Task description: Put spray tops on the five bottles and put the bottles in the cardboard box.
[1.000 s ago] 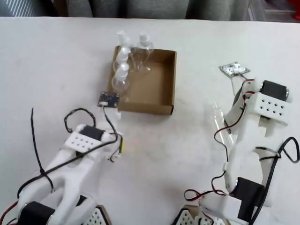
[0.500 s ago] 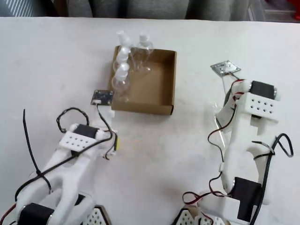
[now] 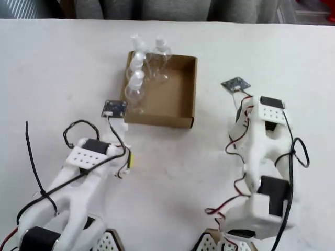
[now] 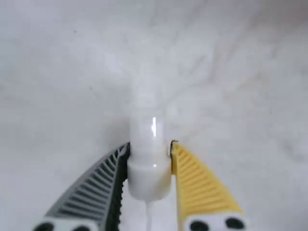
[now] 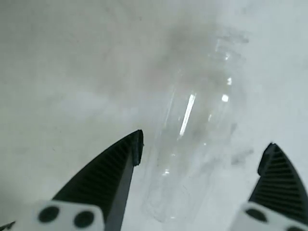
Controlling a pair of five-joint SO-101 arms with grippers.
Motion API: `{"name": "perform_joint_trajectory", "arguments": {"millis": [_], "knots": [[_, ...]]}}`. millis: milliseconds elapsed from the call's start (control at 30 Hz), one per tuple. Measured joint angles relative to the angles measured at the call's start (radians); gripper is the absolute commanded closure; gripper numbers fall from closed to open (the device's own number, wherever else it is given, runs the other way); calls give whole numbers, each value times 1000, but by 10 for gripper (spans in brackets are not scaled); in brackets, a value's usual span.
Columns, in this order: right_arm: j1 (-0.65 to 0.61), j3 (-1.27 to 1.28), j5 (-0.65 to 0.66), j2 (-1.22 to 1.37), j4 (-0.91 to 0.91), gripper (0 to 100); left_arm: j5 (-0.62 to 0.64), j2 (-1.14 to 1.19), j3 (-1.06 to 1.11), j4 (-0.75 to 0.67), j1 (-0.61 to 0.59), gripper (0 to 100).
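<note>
Seemingly four capped bottles (image 3: 137,78) stood in the cardboard box (image 3: 178,99), along its left and far walls. A fifth bottle (image 5: 190,130), apparently uncapped, lay on the desk (image 3: 63,63) right of the box. The left claw (image 4: 149,147) was clamped on a spray top (image 4: 148,175), and the right claw (image 5: 204,144) gaped wide astride the fifth bottle. Over the last second the right arm had swung left over it, and the left arm had edged left.

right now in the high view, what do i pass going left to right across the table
left arm → cardboard box → right arm
</note>
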Motion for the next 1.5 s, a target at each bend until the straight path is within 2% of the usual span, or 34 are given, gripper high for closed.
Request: {"name": "perform_joint_trajectory", "arguments": {"millis": [300, 367, 533, 600, 767, 933, 1033, 1200, 1367, 1500], "knots": [[2, -199, 0, 307, -5, 668, 0, -2, 6, -32, -3, 979], [2, -247, 2, 350, 3, 731, 0, -2, 6, -32, -3, 979], [-6, -384, -2, 436, 81, 995, 0, -2, 6, -32, -3, 979], [0, -457, -2, 457, 140, 955, 0, -2, 6, -32, -3, 979], [-2, -597, 0, 468, 327, 980, 0, -2, 6, -32, -3, 979], [54, -706, -86, 416, 463, 982, 0, -2, 6, -32, -3, 979], [57, -654, -117, 325, 465, 982, 0, -2, 6, -32, -3, 979], [21, -399, -123, 84, 465, 981, 0, -2, 6, -32, -3, 979], [-94, -118, -143, -215, 370, 981, 0, -2, 6, -32, -11, 979], [-245, 112, -242, -433, 244, 981, 0, -2, 6, -38, -64, 979]]}}
